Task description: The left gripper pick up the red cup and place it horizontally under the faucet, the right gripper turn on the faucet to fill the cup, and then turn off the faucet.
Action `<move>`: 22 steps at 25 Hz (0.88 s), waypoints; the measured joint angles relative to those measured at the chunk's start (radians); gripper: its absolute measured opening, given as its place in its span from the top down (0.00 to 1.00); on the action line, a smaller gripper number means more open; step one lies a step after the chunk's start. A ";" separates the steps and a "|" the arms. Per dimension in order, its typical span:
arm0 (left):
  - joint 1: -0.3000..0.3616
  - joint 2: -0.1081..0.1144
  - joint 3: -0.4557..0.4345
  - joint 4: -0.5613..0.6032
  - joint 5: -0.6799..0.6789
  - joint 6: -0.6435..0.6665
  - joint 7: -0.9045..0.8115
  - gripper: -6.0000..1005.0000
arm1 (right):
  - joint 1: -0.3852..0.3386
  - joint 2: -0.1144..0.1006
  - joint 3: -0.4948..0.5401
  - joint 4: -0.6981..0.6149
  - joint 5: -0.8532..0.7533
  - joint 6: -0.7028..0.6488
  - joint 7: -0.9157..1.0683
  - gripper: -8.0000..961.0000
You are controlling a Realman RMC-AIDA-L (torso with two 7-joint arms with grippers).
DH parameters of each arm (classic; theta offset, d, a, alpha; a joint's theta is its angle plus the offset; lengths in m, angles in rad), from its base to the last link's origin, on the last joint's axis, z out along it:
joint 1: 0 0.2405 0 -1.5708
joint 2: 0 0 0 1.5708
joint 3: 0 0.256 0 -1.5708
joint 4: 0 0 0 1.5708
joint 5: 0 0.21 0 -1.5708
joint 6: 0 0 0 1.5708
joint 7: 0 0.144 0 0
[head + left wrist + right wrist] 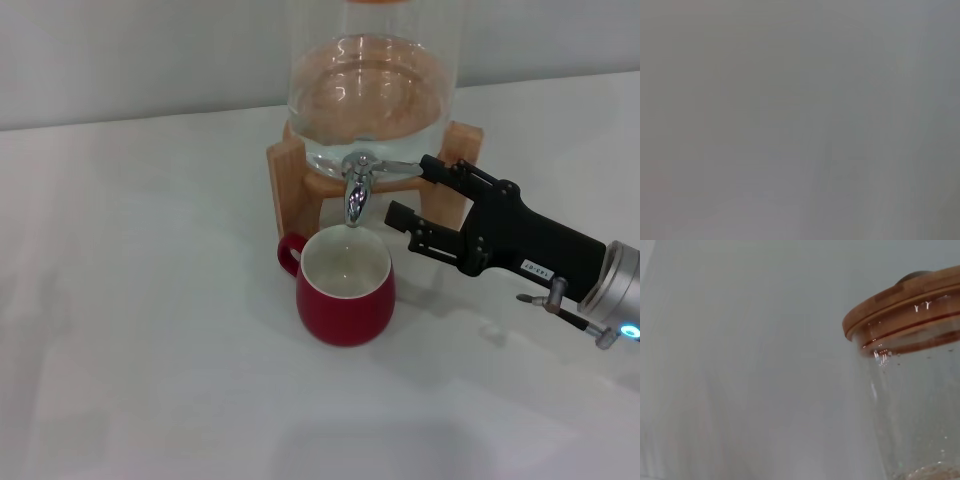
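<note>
White table (pixel 150 330) bare around red cup (pixel 345 290); pale wall (pixel 120 50) behind.

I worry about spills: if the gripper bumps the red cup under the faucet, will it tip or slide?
The red cup looks squat and wide-bodied, so it would probably slide rather than tip. Its glossy glaze on the smooth white table suggests little grip. It appears ceramic, likely heavy and chippable.

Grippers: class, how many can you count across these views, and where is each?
1. The right gripper, open, reaches toward the faucet above the red cup. The left gripper is out of view.
</note>
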 joint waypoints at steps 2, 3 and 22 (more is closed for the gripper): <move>-0.001 0.000 0.000 0.000 0.003 0.000 0.000 0.55 | 0.000 -0.001 -0.002 -0.001 0.000 -0.008 0.002 0.14; -0.002 0.000 0.000 0.000 0.006 0.000 0.000 0.55 | 0.000 -0.001 -0.003 -0.001 0.000 -0.014 0.003 0.14; -0.010 -0.001 0.000 -0.001 0.009 0.001 0.000 0.55 | 0.004 0.001 -0.050 -0.015 -0.001 -0.049 0.031 0.14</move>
